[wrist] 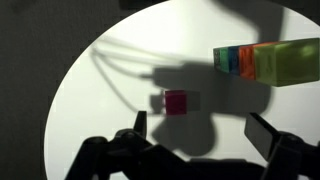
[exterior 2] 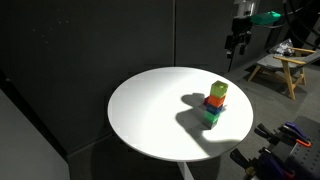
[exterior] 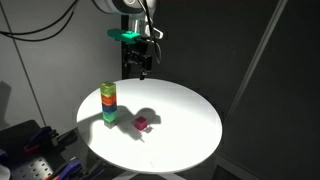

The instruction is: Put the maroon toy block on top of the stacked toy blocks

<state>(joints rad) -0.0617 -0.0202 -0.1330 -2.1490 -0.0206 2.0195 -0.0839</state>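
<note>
Dark-walled room: the maroon toy block (exterior: pixel 143 124) is seen on a white table (exterior: pixel 185 105) near the stacked toy blocks (exterior: pixel 108 104), the gripper (exterior: pixel 138 70) held above, jaws spread and empty. That narrow column could be toppled by off-centre placement.

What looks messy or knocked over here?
Nothing stands out. The stacked toy blocks stand upright on the white table. The maroon toy block sits flat by itself, a little apart from them. The open gripper hangs above. Nothing looks spilled or broken.
</note>
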